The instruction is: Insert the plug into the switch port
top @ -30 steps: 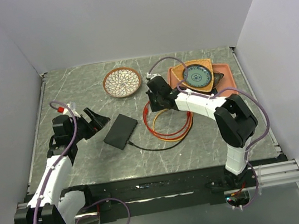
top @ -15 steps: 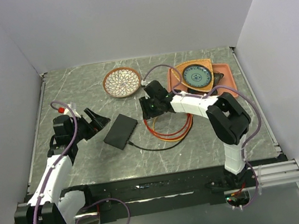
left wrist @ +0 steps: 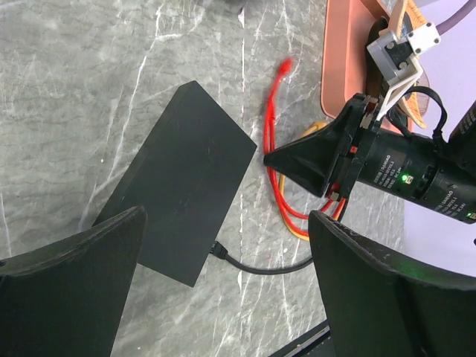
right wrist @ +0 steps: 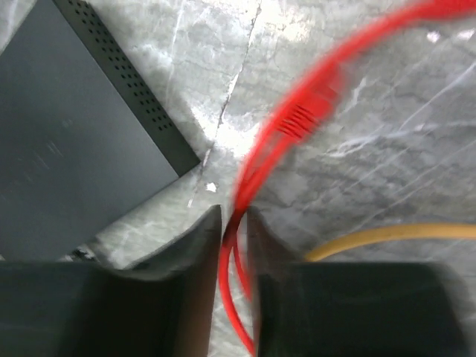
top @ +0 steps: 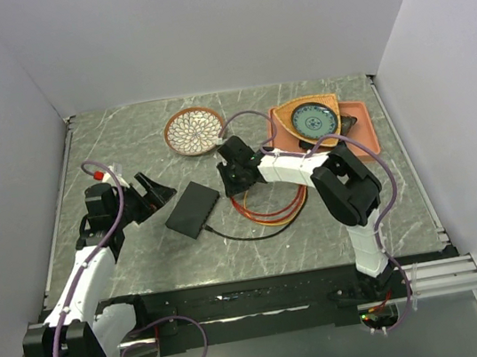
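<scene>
A flat black switch is seen lying on the grey marbled tabletop, roughly midway between the two arms and set at an angle to the table's edges. A thin black cable is attached at its near edge and is trailed off to the right. The left jaws are held wide open and empty, with the fingers spread on either side of the wrist view. From above they are placed just left of the switch, without touching it. The right jaws are closed to a narrow slit on the red cable, which is passed between the fingers a short way back from its end. The plug is carried on that end. It is shown blurred beyond the fingertips, beside the switch's right corner and apart from it, over bare tabletop. One side wall of the switch, lined with small holes, is turned toward it. The remainder of the red cable is coiled on the tabletop under the right arm, together with a yellow cable. Further back, a round patterned plate and an orange tray bearing a teal dish are set.
</scene>
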You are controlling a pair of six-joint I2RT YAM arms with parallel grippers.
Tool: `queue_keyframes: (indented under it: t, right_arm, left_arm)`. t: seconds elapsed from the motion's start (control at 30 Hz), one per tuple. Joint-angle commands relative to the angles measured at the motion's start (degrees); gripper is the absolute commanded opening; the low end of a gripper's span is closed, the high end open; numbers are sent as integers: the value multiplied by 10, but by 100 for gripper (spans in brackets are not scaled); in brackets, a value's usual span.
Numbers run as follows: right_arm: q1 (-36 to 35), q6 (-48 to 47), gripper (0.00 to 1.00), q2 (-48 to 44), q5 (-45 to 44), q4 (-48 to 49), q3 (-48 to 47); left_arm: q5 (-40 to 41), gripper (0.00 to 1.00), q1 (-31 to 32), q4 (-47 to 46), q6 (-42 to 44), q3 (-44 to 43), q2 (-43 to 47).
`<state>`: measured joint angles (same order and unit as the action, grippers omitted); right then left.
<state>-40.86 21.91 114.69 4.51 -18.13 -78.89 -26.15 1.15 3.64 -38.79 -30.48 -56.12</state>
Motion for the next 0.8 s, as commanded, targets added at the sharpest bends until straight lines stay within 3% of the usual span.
queue_keyframes:
  t: [0.0, 0.27, 0.77]
  right_arm:
    - [-3, 9, 3, 6, -21, -3, -30]
    - [-2, 1, 0, -39, -41, -9, -16]
    - [10, -89, 0, -312, -179, -9, 51]
  left_arm:
    - [-14, 96, -3, -25, -6, -2, 1]
    - [-16, 96, -3, -28, -6, 0, -1]
    - [-16, 96, -3, -28, -4, 6, 7]
